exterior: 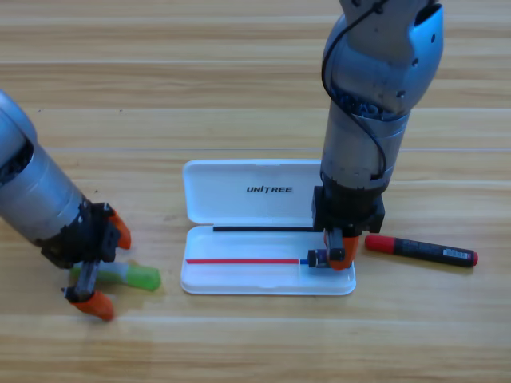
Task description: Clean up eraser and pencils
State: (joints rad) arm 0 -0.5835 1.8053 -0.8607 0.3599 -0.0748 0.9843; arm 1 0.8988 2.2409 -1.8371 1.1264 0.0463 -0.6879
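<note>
The eraser point(317, 258), a small dark block, sits at the right end of the white case's lower tray point(263, 286). My right gripper point(339, 255) points down on it, and its orange jaws stand close together with the eraser at their tips. The green-white pencil point(137, 278) lies on the table left of the case. My left gripper point(110, 273) is open around its pale end, one orange jaw above the stick and one below. The black pencil with the red end point(421, 250) lies on the table just right of the case and of the right gripper.
The case's open lid point(239, 191) lies flat behind the tray. The right arm point(375, 88) rises over the case's right half and hides its right corner. The left arm point(32, 199) comes in from the left edge.
</note>
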